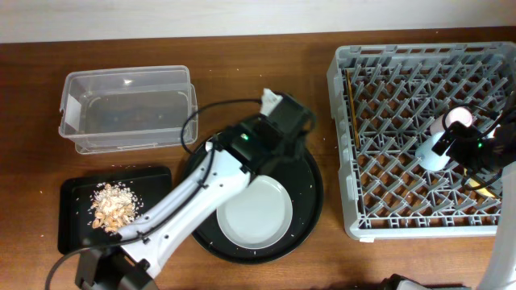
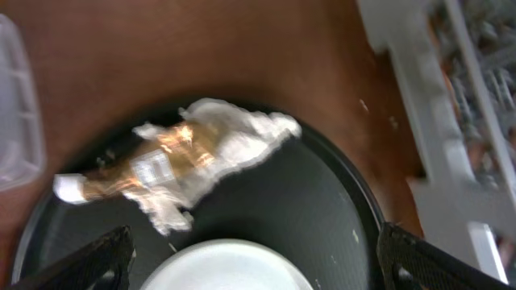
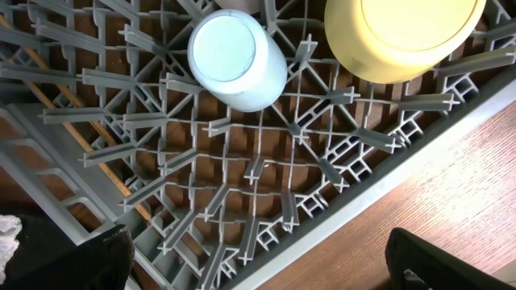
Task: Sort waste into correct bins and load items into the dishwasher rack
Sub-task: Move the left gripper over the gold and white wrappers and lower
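Observation:
Crumpled white napkins wrapped around a gold-brown wrapper lie at the far edge of the large round black tray, next to the pale grey plate. My left gripper is open and empty above the tray's far side, near the napkins. The grey rack holds the chopsticks, pink cup, light-blue cup and yellow bowl. My right gripper is open and empty over the rack.
A clear plastic tub stands at the back left. A flat black tray in front of it holds brownish food scraps with rice. My left arm stretches across the round tray.

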Controlling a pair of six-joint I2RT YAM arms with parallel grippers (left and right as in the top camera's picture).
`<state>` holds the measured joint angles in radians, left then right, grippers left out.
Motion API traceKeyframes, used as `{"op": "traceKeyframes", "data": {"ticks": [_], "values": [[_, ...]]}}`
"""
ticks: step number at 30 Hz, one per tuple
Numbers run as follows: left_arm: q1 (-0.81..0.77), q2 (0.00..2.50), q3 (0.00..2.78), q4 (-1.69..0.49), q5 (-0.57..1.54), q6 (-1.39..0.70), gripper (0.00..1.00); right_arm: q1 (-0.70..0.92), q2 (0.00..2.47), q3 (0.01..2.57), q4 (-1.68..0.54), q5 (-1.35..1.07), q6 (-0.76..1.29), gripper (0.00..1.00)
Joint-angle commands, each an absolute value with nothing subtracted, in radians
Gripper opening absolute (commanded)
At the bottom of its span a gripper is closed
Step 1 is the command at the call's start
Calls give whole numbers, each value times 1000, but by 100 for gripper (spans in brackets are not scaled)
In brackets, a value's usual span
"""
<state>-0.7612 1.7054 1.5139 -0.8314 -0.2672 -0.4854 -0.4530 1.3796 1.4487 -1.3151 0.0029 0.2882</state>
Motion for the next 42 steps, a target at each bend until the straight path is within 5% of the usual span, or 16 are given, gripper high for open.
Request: {"op": "traceKeyframes", "data": {"ticks": [1, 16, 42], "values": [[-702, 1700, 1534, -785, -322, -446, 95, -459, 1383, 1445, -1316, 5, 297, 98], [-688, 1914, 1534, -770, -304, -164, 94, -459, 1383, 1445, -1316, 5, 297, 98], [-683, 1995, 1534, -724, -285, -126, 95, -459, 1383, 1445, -1316, 5, 297, 98]]}}
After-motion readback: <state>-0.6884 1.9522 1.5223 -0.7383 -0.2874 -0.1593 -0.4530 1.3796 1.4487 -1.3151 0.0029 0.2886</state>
